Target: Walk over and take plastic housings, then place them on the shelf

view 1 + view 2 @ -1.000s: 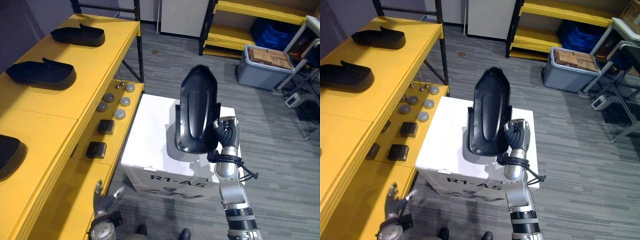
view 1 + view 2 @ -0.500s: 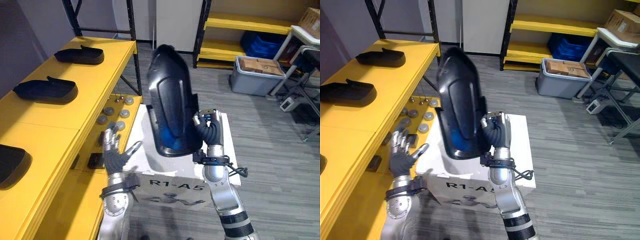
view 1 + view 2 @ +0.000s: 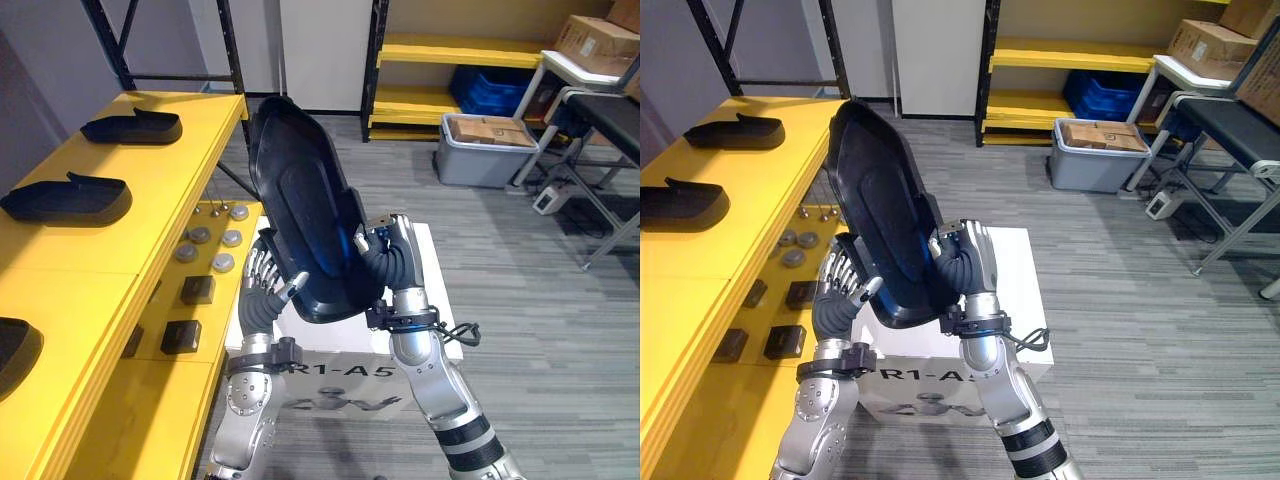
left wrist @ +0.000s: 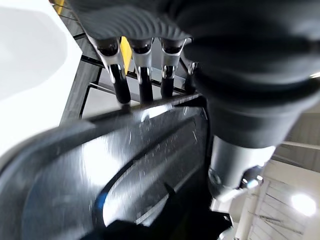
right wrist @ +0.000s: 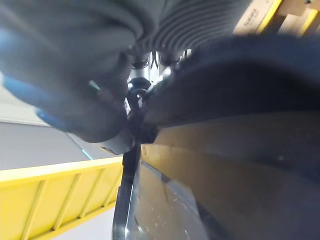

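A large black plastic housing [image 3: 300, 215] is held up in front of me, tilted with its top toward the yellow shelf [image 3: 120, 250] on my left. My right hand [image 3: 392, 262] is curled round the housing's lower right edge. Straight fingers of my left hand [image 3: 263, 290] rest against its lower left edge, and the left wrist view shows their dark fingertips [image 4: 122, 90] on the rim of the housing [image 4: 125, 165]. Three more black housings [image 3: 132, 127] [image 3: 66, 199] [image 3: 14, 345] lie in a row on the shelf top.
A white box [image 3: 442, 310] stands just below the held housing. On the lower yellow ledge lie round metal parts [image 3: 208, 245] and black blocks [image 3: 180, 336]. Black rack posts [image 3: 232, 60] rise behind. A grey tote [image 3: 485, 150] and table legs [image 3: 590, 200] stand back right.
The housing has gone from upright over the box to higher and leaning left. My left hand rose from low by the shelf to the housing's lower left edge. The camera has shifted.
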